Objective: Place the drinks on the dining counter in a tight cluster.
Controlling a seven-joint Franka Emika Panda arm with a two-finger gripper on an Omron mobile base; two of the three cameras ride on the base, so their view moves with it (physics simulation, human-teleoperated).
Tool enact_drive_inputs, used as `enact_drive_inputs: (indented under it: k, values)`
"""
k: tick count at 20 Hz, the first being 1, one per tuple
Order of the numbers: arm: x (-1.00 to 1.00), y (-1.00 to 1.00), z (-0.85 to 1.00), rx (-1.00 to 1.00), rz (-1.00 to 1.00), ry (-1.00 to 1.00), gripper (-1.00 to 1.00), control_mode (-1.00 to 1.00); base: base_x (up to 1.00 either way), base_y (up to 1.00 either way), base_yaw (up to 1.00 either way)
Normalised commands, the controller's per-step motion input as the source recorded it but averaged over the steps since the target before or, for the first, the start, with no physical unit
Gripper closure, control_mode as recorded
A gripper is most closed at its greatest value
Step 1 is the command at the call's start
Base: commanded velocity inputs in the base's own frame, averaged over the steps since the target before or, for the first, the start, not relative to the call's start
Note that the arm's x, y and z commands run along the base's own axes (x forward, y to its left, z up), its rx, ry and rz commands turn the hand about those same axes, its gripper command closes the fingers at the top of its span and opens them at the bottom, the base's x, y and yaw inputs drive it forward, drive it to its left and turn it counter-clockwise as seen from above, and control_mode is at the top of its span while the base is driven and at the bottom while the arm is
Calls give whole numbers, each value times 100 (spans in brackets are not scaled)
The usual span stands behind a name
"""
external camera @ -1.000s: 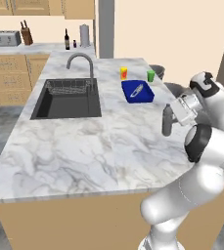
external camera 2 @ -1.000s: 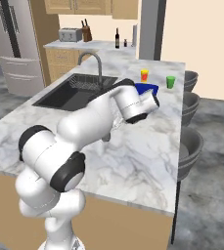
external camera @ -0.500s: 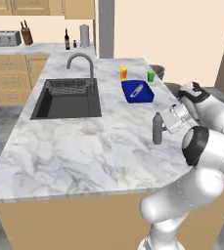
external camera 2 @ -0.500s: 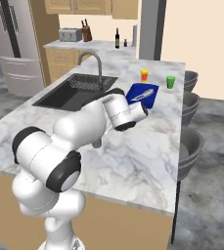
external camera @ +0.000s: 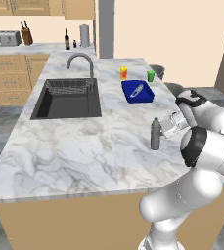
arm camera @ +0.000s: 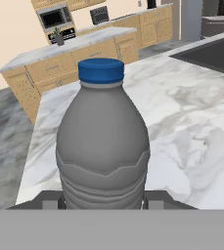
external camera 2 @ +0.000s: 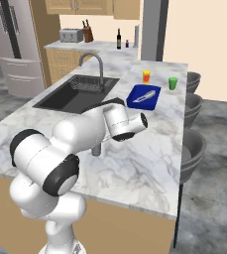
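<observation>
Grey bottle point(external camera: 155, 133) now stands upright on the marble table point(external camera: 74, 146), or sits just above it; contact at the base cannot be confirmed from the base views. A second ago it was carried higher and further toward the table's right edge; over the last two samples it has come down and inward. Position: right-hand part of the table, in front of the blue tray point(external camera: 138, 92), well apart from the sink point(external camera: 68, 99). Gripper point(external camera: 168, 128) is at the bottle's side, arm folded close behind it. In the hand view the bottle point(arm camera: 102, 146) with its blue cap fills the space between the jaws, which look clamped on its lower body; the fingertips themselves are mostly hidden behind it. Judgement: this is the set-down of the first drink, and release is the next step if the base is seated. Wine bottle point(external camera: 67, 39) and small reddish bottle point(external camera: 75, 44) stand on the far back counter beside a steel canister point(external camera: 84, 35), so two of three drinks remain to fetch. The grey bottle's spot will fix where the cluster forms. Yellow cup point(external camera: 123, 72) and green cup point(external camera: 150, 75) stand beyond the tray, apart from it.
</observation>
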Motion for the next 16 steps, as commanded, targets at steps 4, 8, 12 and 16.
enact_drive_inputs:
  k: [4,8,12,16]
  values:
    - [0,0,-13,0,0,-1,100,-100,0,0,0]
    - [0,0,-8,0,0,-22,100,-100,0,0,0]
    - [0,0,-18,0,0,-28,100,-100,0,0,0]
    - [0,0,-9,0,0,-15,100,-100,0,0,0]
